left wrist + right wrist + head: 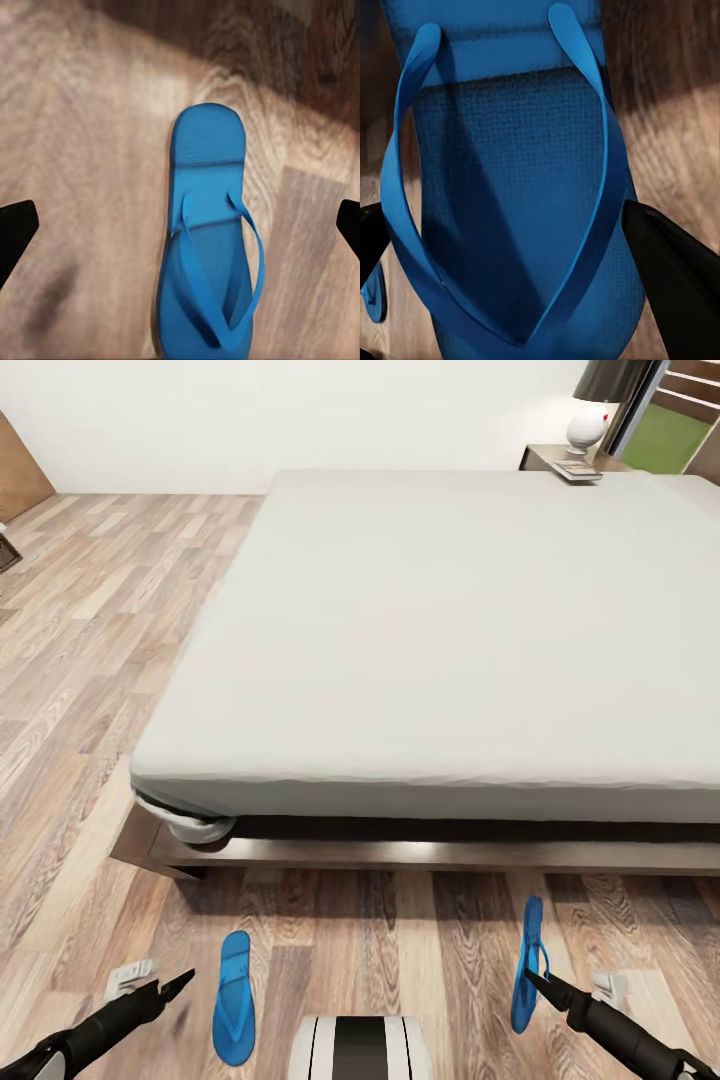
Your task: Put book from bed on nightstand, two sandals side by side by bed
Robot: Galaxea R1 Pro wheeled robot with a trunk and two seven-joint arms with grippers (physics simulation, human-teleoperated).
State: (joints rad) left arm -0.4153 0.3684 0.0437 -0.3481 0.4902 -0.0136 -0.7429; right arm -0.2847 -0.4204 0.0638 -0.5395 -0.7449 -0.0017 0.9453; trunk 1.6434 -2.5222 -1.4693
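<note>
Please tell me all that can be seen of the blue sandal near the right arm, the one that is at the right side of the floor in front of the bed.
The right sandal is a bright blue flip-flop with a flat, finely textured sole and thin blue straps meeting in a V. In the head view it stands tilted on its edge on the wood floor, in front of the bed. The right end effector has one black finger at each side of it, against the straps and the sole's edges. The other sandal lies flat, well apart.

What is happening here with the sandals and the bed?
The robot faces the foot of the bed. Its right gripper is closed on one sandal, held on edge. The other sandal lies flat on the floor beside the open left gripper. The book is still on the bed.
</note>
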